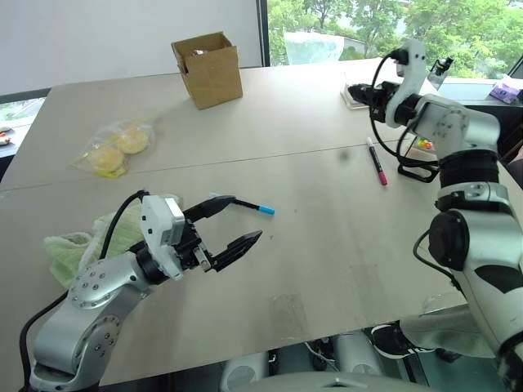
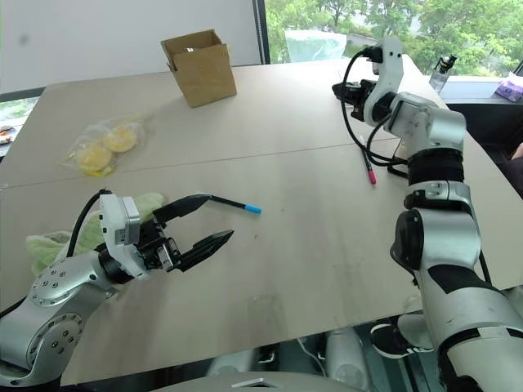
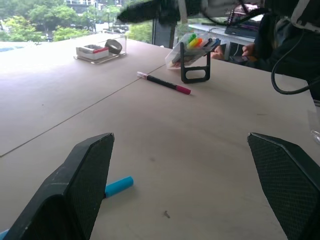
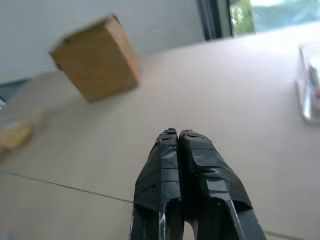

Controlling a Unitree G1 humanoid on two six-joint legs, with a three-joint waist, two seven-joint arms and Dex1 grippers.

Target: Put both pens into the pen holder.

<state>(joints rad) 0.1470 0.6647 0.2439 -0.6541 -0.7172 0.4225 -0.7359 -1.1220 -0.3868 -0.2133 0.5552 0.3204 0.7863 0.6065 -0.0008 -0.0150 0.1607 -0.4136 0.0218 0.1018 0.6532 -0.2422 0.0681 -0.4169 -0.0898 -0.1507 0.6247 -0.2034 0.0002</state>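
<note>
I see the pink-ended pen (image 1: 377,162) flat on the tabletop (image 1: 327,220); right tool (image 4: 178,134) pressed together, empty; left tool (image 1: 246,220) spread wide.

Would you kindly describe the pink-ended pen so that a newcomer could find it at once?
Start at the long pale table and look to its far right side, where the small black-framed pen holder stands. The pink-ended pen lies flat on the tabletop just beside that holder, apart from it. Its magenta tip sets it apart from the blue-ended pen, which lies by the left gripper.
</note>
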